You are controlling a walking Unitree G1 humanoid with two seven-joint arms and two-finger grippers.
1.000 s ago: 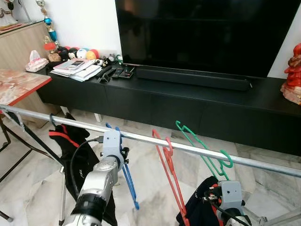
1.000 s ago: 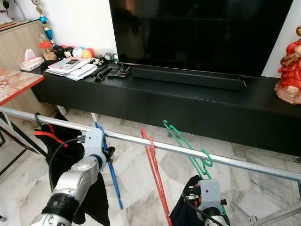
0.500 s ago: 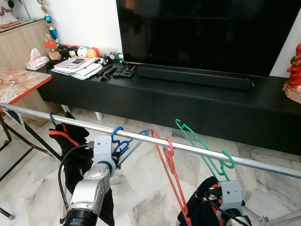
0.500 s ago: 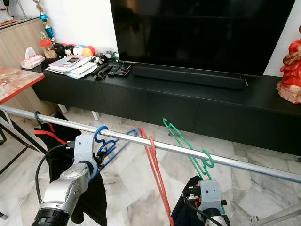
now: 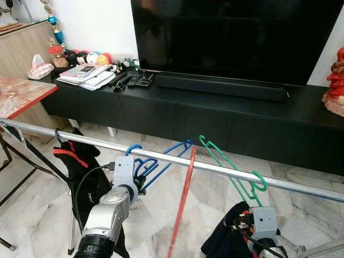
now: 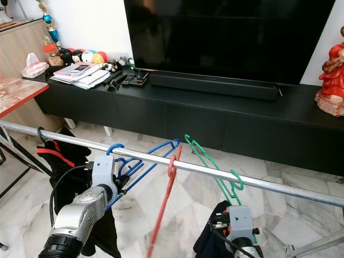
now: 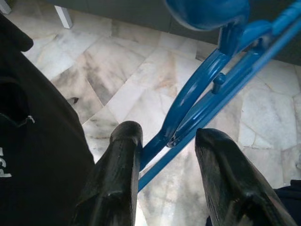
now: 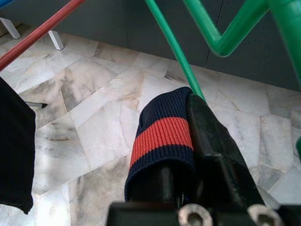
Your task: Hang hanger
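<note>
A blue hanger (image 5: pixel 161 161) has its hook over the metal rail (image 5: pixel 301 187), and its body is tilted up to the right, reaching the red hanger (image 5: pixel 181 201). My left gripper (image 5: pixel 141 181) sits just below the rail at the blue hanger's neck. In the left wrist view the gripper (image 7: pixel 168 133) is open, with the blue hanger (image 7: pixel 197 99) passing between the fingers (image 7: pixel 120 169). A green hanger (image 5: pixel 232 173) hangs further right. Low at the right, my right gripper (image 5: pixel 243 219) is shut on a navy cloth with a red stripe (image 8: pixel 162 136).
A black garment (image 5: pixel 80 166) hangs on the rail's left part. A red-edged table (image 5: pixel 21 97) stands at the left. Behind the rail are a long black TV console (image 5: pixel 215 115), a large TV (image 5: pixel 231 37) and a red figurine (image 5: pixel 334 86). The floor is marble.
The blue hanger went from hanging straight down to hooked on the rail with its body swung up to the right. The red hanger's lower end swung left. My left gripper stayed just below the rail.
</note>
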